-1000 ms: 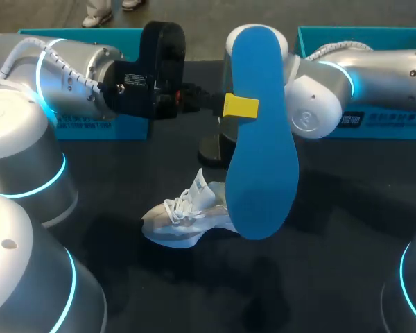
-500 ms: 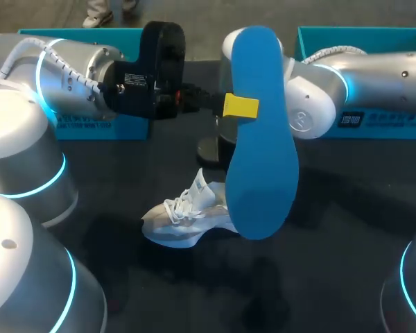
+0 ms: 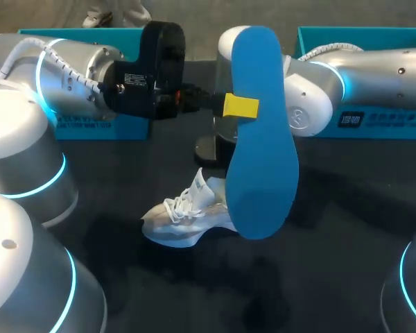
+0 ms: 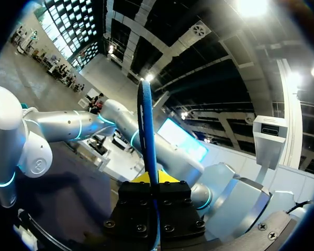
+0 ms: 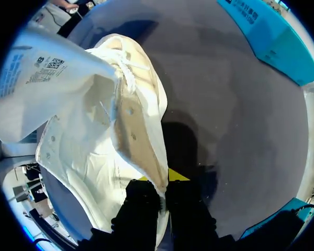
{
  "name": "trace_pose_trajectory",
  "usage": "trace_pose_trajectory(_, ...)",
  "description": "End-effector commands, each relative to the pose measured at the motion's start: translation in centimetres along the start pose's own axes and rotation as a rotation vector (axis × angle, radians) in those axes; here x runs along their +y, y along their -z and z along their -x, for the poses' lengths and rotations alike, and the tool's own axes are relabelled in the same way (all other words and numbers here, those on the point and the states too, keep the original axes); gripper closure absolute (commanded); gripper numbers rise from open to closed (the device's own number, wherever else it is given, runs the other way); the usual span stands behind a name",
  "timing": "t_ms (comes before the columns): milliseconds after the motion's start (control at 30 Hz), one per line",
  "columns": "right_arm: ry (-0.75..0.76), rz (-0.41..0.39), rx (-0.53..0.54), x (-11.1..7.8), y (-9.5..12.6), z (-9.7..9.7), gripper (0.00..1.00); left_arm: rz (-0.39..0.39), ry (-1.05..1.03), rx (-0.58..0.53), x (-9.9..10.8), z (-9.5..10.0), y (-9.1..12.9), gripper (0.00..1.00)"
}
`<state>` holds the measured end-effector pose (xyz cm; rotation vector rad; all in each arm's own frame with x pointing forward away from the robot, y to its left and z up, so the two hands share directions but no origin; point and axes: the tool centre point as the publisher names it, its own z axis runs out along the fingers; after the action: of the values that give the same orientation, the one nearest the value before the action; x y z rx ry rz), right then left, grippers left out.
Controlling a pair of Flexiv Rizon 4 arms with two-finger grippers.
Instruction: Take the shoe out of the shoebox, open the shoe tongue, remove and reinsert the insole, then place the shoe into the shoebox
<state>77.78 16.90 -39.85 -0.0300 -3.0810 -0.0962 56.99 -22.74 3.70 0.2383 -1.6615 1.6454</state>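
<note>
My left gripper (image 3: 240, 107) is shut on a blue insole (image 3: 260, 139) and holds it upright above the table's middle. In the left wrist view the insole (image 4: 146, 130) shows edge-on, pinched in that gripper (image 4: 153, 180). Below it a white laced shoe (image 3: 180, 218) rests on the dark table. The right arm comes in behind the insole, which hides its gripper in the head view. In the right wrist view the right gripper (image 5: 160, 191) is shut on the thin edge of the shoe's (image 5: 104, 136) opening, and the tongue is folded up ahead of it.
A teal shoebox (image 3: 90, 128) stands at the back left and another (image 3: 374, 121) at the back right; a teal box (image 5: 272, 36) also shows beyond the shoe in the right wrist view. Bare dark tabletop (image 3: 333, 243) lies in front and to the right.
The right arm's wrist has shifted slightly left behind the insole, and its gripper has shut on the shoe's edge. The left arm, the insole and the shoe have stayed put.
</note>
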Motion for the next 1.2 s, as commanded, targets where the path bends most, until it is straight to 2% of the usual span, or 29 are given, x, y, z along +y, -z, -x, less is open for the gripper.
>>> trace_pose_trajectory(33, 0.000, -0.001, -0.001, 0.1, -0.1, 0.0, 1.00, -0.003, -0.001, 0.001, 0.1, 0.0, -0.1, 1.00)
trace_pose_trajectory(767, 0.000, -0.001, -0.001, 0.1, -0.1, 0.0, 1.00, -0.003, -0.001, 0.001, 0.1, 0.0, -0.1, 1.00)
trace_pose_trajectory(1067, -0.183, 0.023, 0.034, -0.1, 0.5, -0.8, 1.00, -0.003, -0.001, 0.001, 0.1, 0.0, -0.1, 1.00)
trace_pose_trajectory(1200, -0.358, 0.048, 0.067, -1.0, 1.1, -1.5, 1.00, -0.003, -0.001, 0.001, 0.1, 0.0, -0.1, 1.00)
